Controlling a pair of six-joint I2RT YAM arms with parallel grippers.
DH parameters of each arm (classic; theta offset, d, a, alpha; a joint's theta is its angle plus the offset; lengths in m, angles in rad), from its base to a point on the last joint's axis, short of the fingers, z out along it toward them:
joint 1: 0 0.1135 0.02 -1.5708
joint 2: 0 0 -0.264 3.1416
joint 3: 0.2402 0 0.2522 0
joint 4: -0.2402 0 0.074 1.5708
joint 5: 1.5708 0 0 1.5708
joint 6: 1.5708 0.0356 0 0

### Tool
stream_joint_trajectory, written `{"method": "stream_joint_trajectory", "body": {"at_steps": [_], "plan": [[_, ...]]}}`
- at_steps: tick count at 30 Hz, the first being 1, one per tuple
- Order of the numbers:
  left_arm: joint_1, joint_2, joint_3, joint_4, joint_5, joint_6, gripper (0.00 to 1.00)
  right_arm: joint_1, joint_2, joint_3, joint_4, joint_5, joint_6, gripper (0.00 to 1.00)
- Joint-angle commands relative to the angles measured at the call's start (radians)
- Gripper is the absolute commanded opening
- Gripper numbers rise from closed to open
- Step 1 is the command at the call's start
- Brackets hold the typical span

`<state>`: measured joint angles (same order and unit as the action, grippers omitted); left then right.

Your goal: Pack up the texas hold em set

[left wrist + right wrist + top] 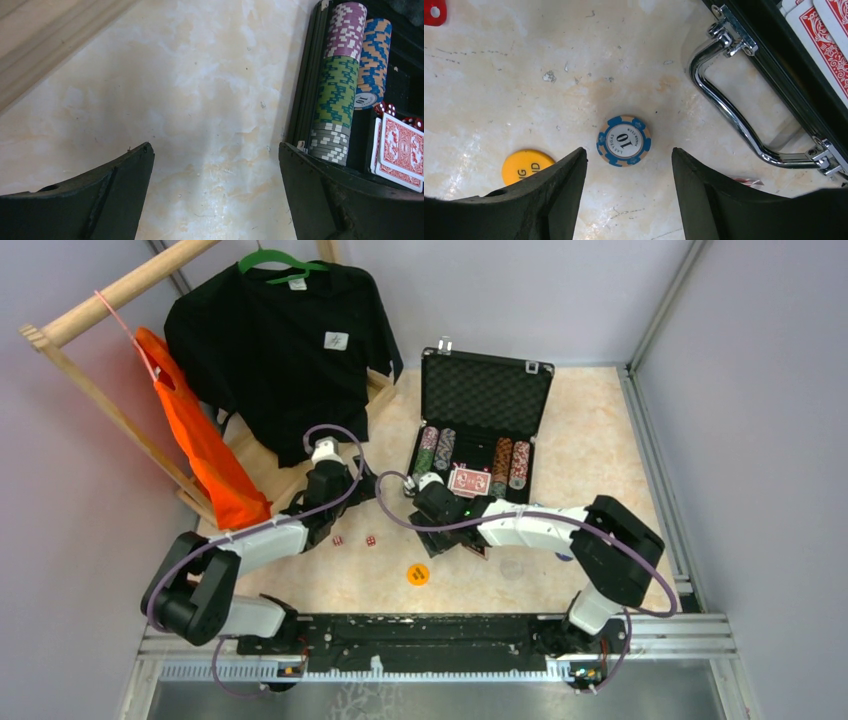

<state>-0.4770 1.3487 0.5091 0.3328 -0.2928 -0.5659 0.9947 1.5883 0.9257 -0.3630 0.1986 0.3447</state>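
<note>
The black case (486, 390) stands open at the back, its foam lid up. Its tray holds striped chip stacks (336, 90), red-backed cards (400, 147) and red dice (385, 107). My left gripper (215, 145) is open and empty over bare table just left of the case; in the top view it (328, 465) sits below the T-shirt. My right gripper (629, 151) is open, its jaws either side of a loose blue "10" chip (624, 141) lying flat beside the case's silver handle (729, 107). A yellow round token (418, 574) and two red dice (338, 540) lie loose.
A black T-shirt (285, 340) and an orange bag (205, 445) hang on a wooden rack (100, 300) at the back left; its base (50, 45) lies near my left gripper. A red piece (434, 11) lies ahead of my right gripper. Walls close in both sides.
</note>
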Motion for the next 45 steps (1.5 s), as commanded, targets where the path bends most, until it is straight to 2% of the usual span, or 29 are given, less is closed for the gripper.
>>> {"method": "stream_joint_trajectory", "body": {"at_steps": [1,28,40,45], "plan": [[0.002,0.010,0.032,0.002,0.050,-0.003,0.99,0.009,0.029,0.065,0.047,0.023,-0.002,0.63],[0.003,-0.004,0.031,-0.017,0.056,0.005,0.99,0.049,0.094,-0.012,0.072,0.046,0.047,0.58],[0.005,-0.008,0.029,-0.018,0.057,0.006,0.99,0.052,0.073,-0.010,0.061,0.041,0.054,0.36],[0.005,-0.004,0.032,-0.021,0.066,0.003,0.99,0.053,0.034,0.007,0.055,0.050,0.062,0.33]]}}
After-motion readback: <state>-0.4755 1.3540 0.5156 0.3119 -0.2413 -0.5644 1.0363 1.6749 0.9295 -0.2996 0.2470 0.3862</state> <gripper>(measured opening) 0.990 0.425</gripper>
